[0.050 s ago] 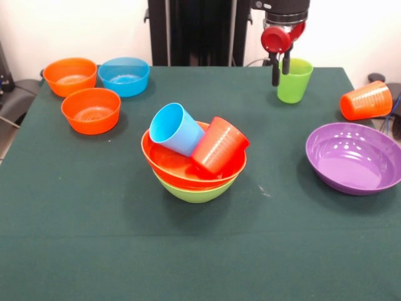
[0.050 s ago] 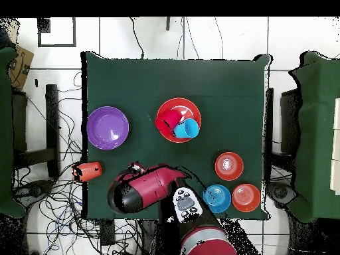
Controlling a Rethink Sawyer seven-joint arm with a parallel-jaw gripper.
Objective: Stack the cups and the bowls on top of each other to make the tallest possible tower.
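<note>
The gripper (image 1: pixel 281 70) hangs at the far side of the green-clothed bench (image 1: pixel 75 207), its two dark fingers fully open, the tips just at the rim of the upright lime green plastic tumbler (image 1: pixel 294 80); whether one finger sits inside the rim cannot be told.

The tower (image 1: pixel 194 164) stands mid-bench: a large glossy orange-red bowl (image 1: pixel 169 164) nested in a large lime green bowl (image 1: pixel 195 191), with a light blue tumbler (image 1: pixel 175 128) and a red tumbler (image 1: pixel 219 145) lying tilted inside. An orange tumbler (image 1: pixel 366 100) lies on its side near the large purple bowl (image 1: pixel 354 157).

The tumblers look light, thin-walled and slick, likely to tip or skid if nudged. A pinch across the green tumbler's rim wall seems the surest hold.
</note>
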